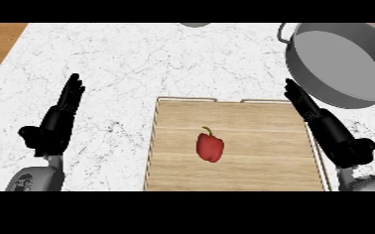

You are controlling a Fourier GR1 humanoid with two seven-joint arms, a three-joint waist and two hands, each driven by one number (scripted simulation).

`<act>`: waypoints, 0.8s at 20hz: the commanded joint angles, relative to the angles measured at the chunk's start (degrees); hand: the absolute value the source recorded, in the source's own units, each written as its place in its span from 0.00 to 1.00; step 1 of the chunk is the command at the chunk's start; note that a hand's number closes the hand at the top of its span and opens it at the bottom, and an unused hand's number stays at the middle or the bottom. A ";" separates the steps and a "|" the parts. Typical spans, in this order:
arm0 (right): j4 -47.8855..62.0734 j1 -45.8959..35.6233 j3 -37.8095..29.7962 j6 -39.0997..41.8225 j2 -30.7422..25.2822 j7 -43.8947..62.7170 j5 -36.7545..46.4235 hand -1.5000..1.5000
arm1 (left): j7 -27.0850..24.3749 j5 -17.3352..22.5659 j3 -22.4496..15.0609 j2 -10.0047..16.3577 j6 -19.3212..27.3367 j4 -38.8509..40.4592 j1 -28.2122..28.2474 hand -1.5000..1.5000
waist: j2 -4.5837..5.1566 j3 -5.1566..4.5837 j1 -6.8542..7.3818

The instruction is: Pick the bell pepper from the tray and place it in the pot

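**Both hands open, pepper lying on the tray**

The right hand (330, 129) shows at the view's right, holding nothing, its fingers straight and close together, pointing away from the robot and slightly leftward. It lies along the right rim of the wooden tray (242, 114). Its fingertips (294, 91) come near the lower left wall of the grey pot (333, 59); whether they touch it I cannot tell. The left hand (55, 121) shows at the view's left over the white marbled counter (147, 59), fingers likewise straight and empty, well apart from the tray's left rim.

The red bell pepper (210, 147) lies on the tray's boards, about midway between its left and right rims, apart from both hands, with its green stem pointing away from the robot. The pot stands on the counter beyond the tray's far right corner, with a loop handle (282, 31) on its left side. A small grey shape (195, 24) peeks in at the counter's far edge, too cut off to name. A strip of wood (11, 37) shows at the upper left corner
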 commanded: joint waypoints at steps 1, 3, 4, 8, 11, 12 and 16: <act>-1.50 1.19 0.59 -4.99 2.78 3.67 5.40 1.00 | 5.42 1.15 -0.19 1.06 -2.72 -3.10 0.39 0.50 | -0.03 -0.41 -0.06; -5.73 -0.29 7.22 -16.85 6.00 13.33 14.88 1.00 | 5.14 -0.97 -4.43 0.01 -4.12 0.98 1.23 0.50 | -0.24 -0.64 -0.60; -5.09 -0.97 9.36 -20.14 7.33 15.78 19.07 1.00 | 7.35 -0.70 -5.08 -0.16 -4.62 1.22 0.78 0.50 | -0.30 -0.76 -0.54; -2.20 -2.95 1.89 -29.12 -2.84 14.56 34.25 1.00 | 9.07 0.21 -6.23 -1.10 -6.13 3.81 3.70 0.50 | -2.13 -1.85 -5.16; -7.65 -6.23 4.62 -39.19 3.97 12.23 43.01 0.00 | 11.39 0.98 -7.69 -2.33 -7.42 4.12 3.12 0.50 | -1.92 -1.00 -3.83; -8.86 -5.60 6.46 -42.49 6.76 11.26 45.90 0.00 | 10.89 0.57 -7.93 -2.28 -7.45 4.64 3.56 0.50 | -1.68 -0.88 -3.59; -10.72 -4.53 14.19 -47.69 14.27 16.50 61.03 0.00 | 13.74 1.09 -8.42 -2.60 -7.82 3.42 2.26 0.50 | -1.44 -0.94 -2.62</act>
